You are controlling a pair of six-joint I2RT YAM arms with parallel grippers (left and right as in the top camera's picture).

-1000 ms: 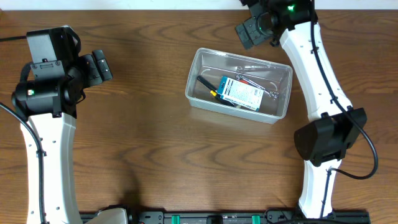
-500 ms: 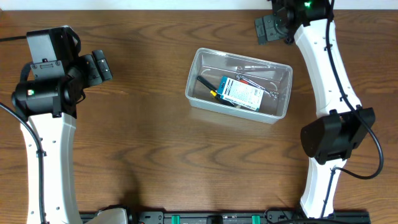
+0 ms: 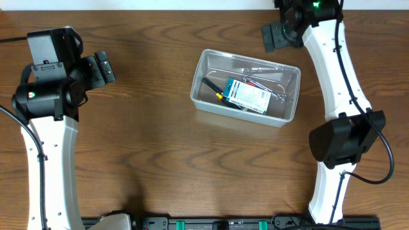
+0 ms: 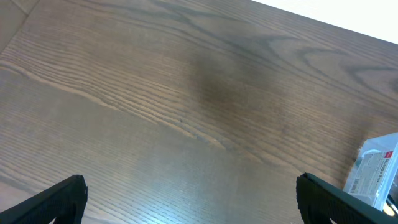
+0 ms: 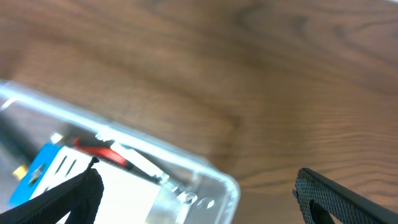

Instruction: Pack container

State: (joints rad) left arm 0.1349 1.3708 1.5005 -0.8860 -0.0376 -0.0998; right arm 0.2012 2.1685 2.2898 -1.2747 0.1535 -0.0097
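The clear plastic container (image 3: 291,108) sits right of the table's middle. It holds a blue-and-white card pack (image 3: 248,96), a black pen-like tool (image 3: 211,85) and small metal tools with a red part (image 3: 268,85). My right gripper (image 3: 276,35) is open and empty above the table just beyond the container's far right corner; its wrist view shows the container's corner (image 5: 211,180) between the fingers (image 5: 202,199). My left gripper (image 3: 102,67) is open and empty far to the left over bare wood (image 4: 186,199); the container's edge (image 4: 379,171) shows at the right of its view.
The wooden table's far edge (image 3: 192,9) runs along the top of the overhead view. The arm bases and a black rail (image 3: 217,223) stand at the near edge.
My right gripper has moved right, then stayed nearly still. The left arm has not moved.
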